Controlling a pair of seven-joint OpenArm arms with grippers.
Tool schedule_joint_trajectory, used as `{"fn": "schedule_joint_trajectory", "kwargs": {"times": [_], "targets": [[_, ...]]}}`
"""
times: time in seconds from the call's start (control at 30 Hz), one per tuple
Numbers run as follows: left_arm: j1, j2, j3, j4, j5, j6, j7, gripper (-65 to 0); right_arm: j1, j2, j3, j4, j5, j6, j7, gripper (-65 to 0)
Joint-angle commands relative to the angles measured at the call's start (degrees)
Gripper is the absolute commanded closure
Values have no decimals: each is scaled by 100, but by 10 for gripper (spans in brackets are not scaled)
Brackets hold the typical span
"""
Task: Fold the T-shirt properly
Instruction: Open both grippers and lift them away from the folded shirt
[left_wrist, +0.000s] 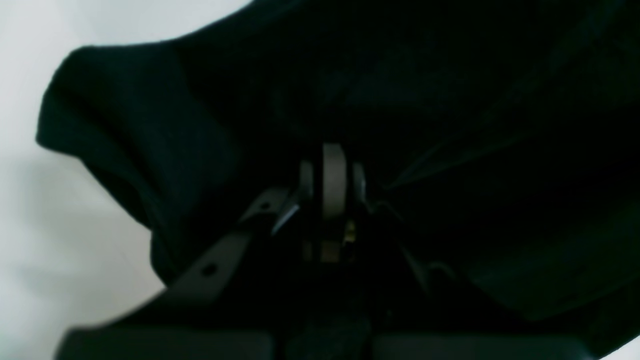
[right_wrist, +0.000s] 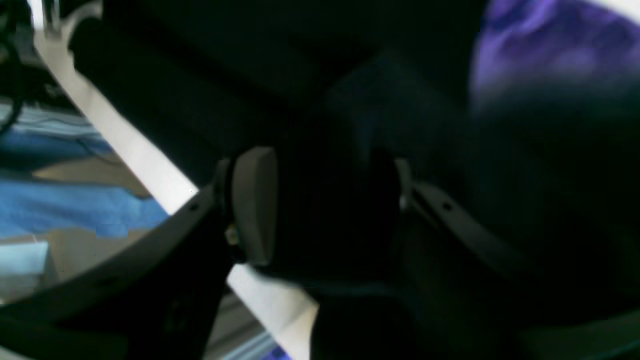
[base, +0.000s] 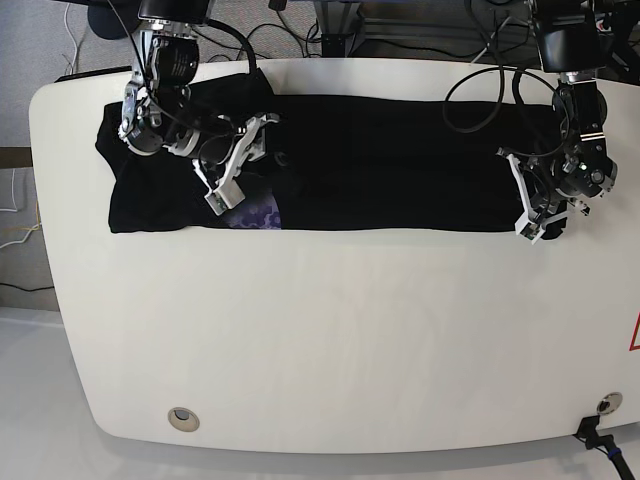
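Observation:
The black T-shirt (base: 380, 160) lies spread in a long band across the back of the white table (base: 320, 340). Its purple print (base: 255, 215) shows at the front edge on the left. My right gripper (base: 232, 172) is in the air above that left part. In the right wrist view its pads (right_wrist: 255, 205) stand apart, and the gap of the right gripper (right_wrist: 327, 200) is empty, with the dark T-shirt below it. The purple print (right_wrist: 540, 45) is beyond it. My left gripper (base: 532, 215) is at the shirt's right end. Its fingers (left_wrist: 332, 180) are pressed together with the T-shirt (left_wrist: 150, 125) creased around them.
Cables and arm bases crowd the table's back edge (base: 330, 60). Two round grommets (base: 181, 418) (base: 603, 404) sit near the front edge. Blue material (right_wrist: 60, 205) lies on the floor past the table edge (right_wrist: 135, 155). Bare tabletop (left_wrist: 30, 200) shows left of the cloth.

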Motion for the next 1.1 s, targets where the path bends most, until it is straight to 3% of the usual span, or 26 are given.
{"fn": "schedule_joint_trajectory", "kwargs": {"times": [0.0,0.27,0.43,0.5,0.67,0.8,0.87,0.97,1.07], "targets": [[-89,-75,-25,90,-26,-6,-51,0,-238,59,-261,430,52,17,115,-278],[-89,-75,-52,125,-43,-6,-51,0,-590,402,-490,1283,79,26,-175,-274],[-98,-66,-228,477,-52,-6,-51,0,-282,543,-261,1292,35,44,54,-274],[-98,-66,-280,679,-52,-6,-51,0,-98,692,-226,1274,-176,35,186,-274],[-89,-66,-280,1206,-52,-6,-51,0,166,692,-235,1177,-1512,61,423,-275],[210,-93,-421,1716,-43,-6,-51,0,87,710,-226,817,-1653,61,748,-270],[421,-75,-527,1980,-34,-6,-51,0,-62,710,-217,729,-1662,61,959,-233],[667,-66,-764,2086,-26,-6,-51,0,-115,710,-217,676,-1680,26,1091,-107],[799,57,-799,2086,-26,-6,-51,0,-115,692,-226,509,-2119,26,1249,0]]}}
